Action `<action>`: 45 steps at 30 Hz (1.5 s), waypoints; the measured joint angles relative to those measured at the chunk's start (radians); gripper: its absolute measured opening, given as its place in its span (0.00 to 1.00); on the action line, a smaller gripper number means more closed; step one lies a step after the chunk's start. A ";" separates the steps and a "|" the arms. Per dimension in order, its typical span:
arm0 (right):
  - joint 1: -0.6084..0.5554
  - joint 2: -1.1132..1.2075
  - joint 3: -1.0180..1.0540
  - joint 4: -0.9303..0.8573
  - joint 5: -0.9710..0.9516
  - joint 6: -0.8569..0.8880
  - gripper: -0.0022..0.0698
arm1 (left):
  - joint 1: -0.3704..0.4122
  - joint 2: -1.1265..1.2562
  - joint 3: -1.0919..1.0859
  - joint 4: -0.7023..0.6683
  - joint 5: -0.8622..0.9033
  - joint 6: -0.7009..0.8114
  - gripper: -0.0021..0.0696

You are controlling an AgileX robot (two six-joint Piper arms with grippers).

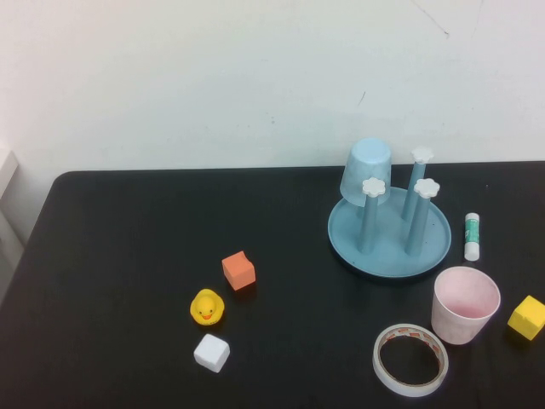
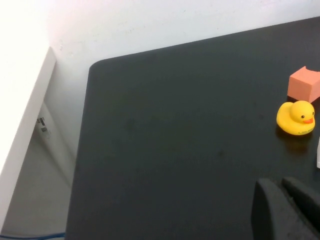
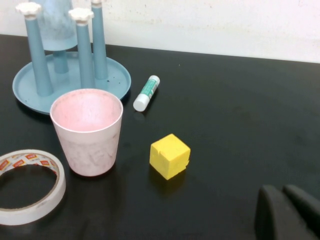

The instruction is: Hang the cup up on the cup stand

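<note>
The pale pink cup (image 1: 464, 304) (image 3: 88, 131) stands upright, mouth up, on the black table near its front right. Just behind it is the light blue cup stand (image 1: 389, 232) (image 3: 72, 80), a round tray with white-capped pegs; a light blue cup (image 1: 367, 170) hangs upside down on its back peg. Neither arm shows in the high view. My left gripper (image 2: 282, 192) is shut and empty over the table's left part, near the duck. My right gripper (image 3: 284, 197) is shut and empty, on the near right of the pink cup and the yellow cube.
A tape roll (image 1: 410, 360) lies in front of the cup, a yellow cube (image 1: 527, 317) to its right, a glue stick (image 1: 472, 236) beside the stand. At centre left are an orange cube (image 1: 238, 270), a yellow duck (image 1: 207, 308) and a white cube (image 1: 211, 353).
</note>
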 joint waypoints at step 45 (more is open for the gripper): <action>0.000 0.001 -0.220 0.002 -0.486 0.029 0.03 | 0.000 0.000 -0.269 0.063 -0.416 -0.019 0.03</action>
